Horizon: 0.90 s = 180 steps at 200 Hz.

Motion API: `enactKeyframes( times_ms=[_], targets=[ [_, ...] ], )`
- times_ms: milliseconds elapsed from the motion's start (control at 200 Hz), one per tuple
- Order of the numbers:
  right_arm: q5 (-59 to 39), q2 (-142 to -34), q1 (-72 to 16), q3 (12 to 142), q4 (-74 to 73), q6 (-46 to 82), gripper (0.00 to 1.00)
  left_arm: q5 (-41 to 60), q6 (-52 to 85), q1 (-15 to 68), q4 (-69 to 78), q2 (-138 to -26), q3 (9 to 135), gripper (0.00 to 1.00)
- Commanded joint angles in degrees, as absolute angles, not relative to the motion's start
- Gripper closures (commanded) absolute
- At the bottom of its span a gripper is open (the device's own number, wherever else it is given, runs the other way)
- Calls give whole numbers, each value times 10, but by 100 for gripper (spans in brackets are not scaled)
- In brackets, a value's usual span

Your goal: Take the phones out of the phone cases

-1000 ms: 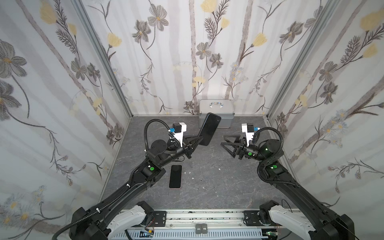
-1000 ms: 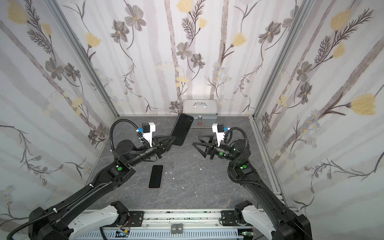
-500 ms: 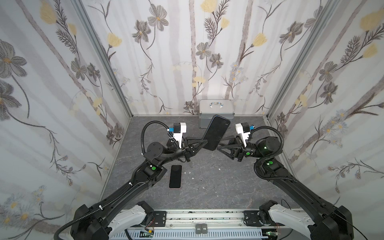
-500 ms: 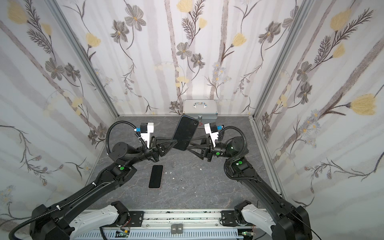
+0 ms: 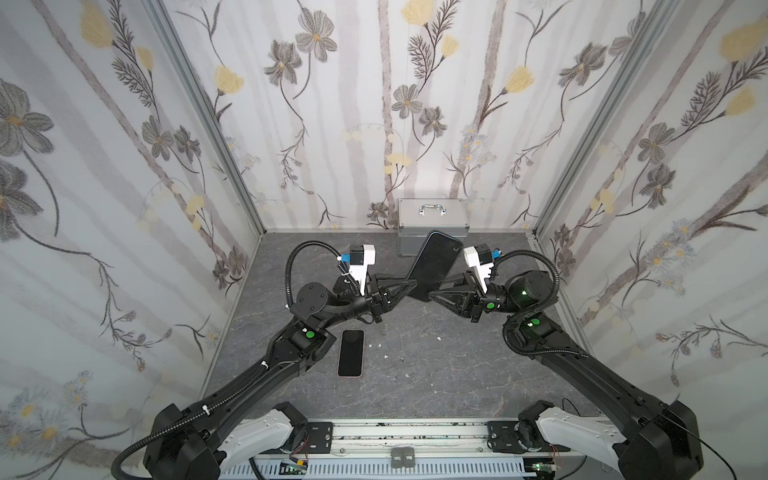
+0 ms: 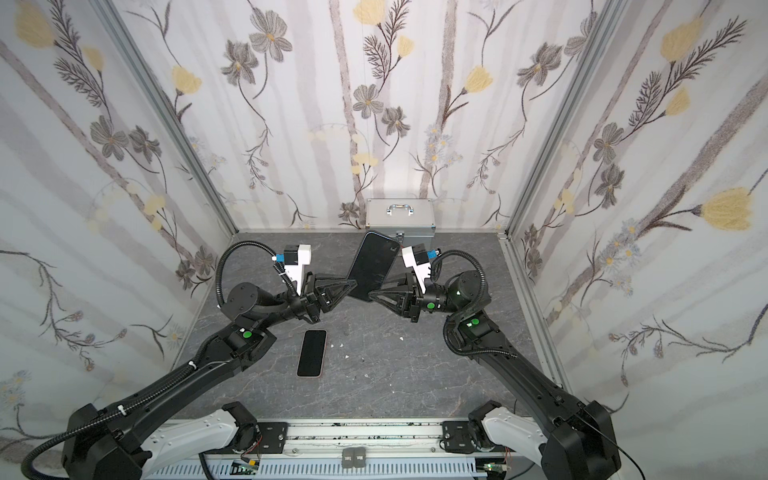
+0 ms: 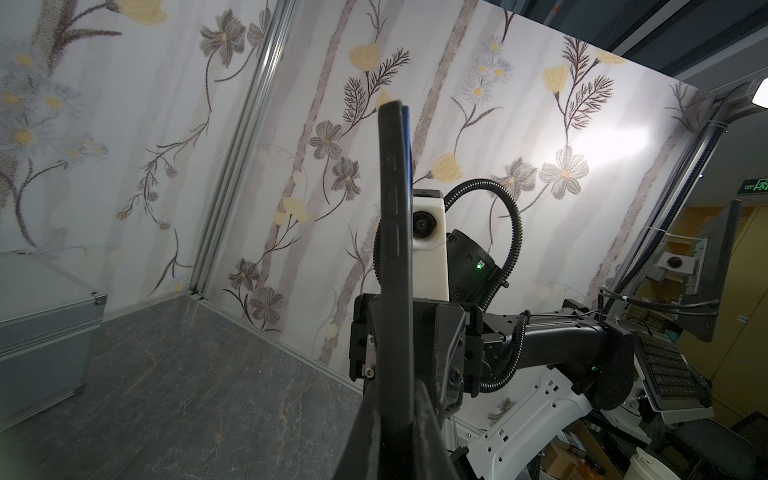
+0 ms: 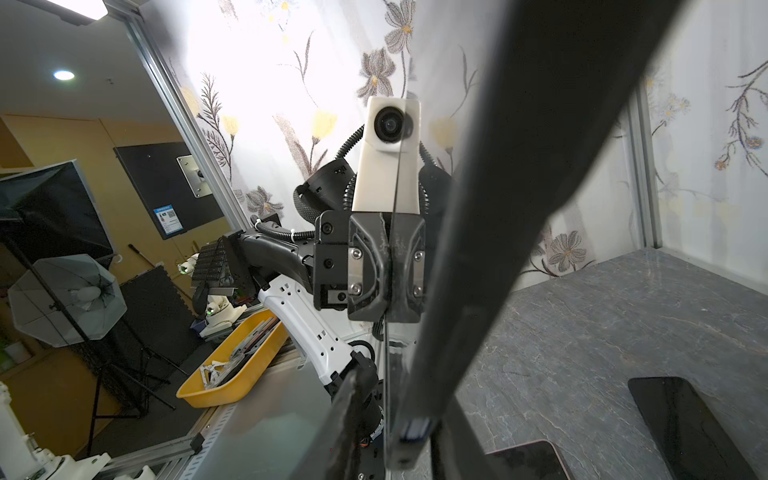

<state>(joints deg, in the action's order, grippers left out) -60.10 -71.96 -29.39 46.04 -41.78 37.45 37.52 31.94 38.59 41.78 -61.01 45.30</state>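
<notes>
The phone case point(image 5: 434, 266) is a flat black slab with rounded corners and a small cut-out near one upper corner. Its broad dark face is turned to the camera in both top views. In the left wrist view it is seen edge-on point(image 7: 395, 257), with side buttons on the dark rim and a thin blue line behind the rim at the top end. Whether this blue line is the phone I cannot tell.

The case is held in the air just in front of the metal box point(image 5: 432, 216), above the grey worktop point(image 5: 457, 374). Its long axis stands steeply, the upper end leaning toward the box and the lower end toward the arms.

The left gripper point(image 5: 410, 287) has its fingers clenched on the lower edge of the case. The right gripper point(image 5: 433, 293) has its fingers point(image 5: 449, 297) on both sides of the same lower end. Whether they press it I cannot tell.

A pink-edged phone point(image 5: 351, 353) lies flat on the worktop, well in front of the box, screen up.
</notes>
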Motion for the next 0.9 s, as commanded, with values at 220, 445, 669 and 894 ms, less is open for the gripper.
enactKeyframes(
  times_ms=[220, 445, 669, 894],
  targets=[
    [-615, -733, -302, 480, -425, 370, 80, 394, 328, 388, 472, -622, 455, 100],
    [-612, -727, -304, 480, -407, 356, 86, 399, 328, 389, 472, -625, 454, 100],
    [-587, -708, -304, 481, -375, 333, 100, 392, 325, 388, 471, -628, 452, 100],
    [-546, -677, -296, 482, -319, 278, 100, 349, 289, 387, 467, -613, 436, 46]
  ],
)
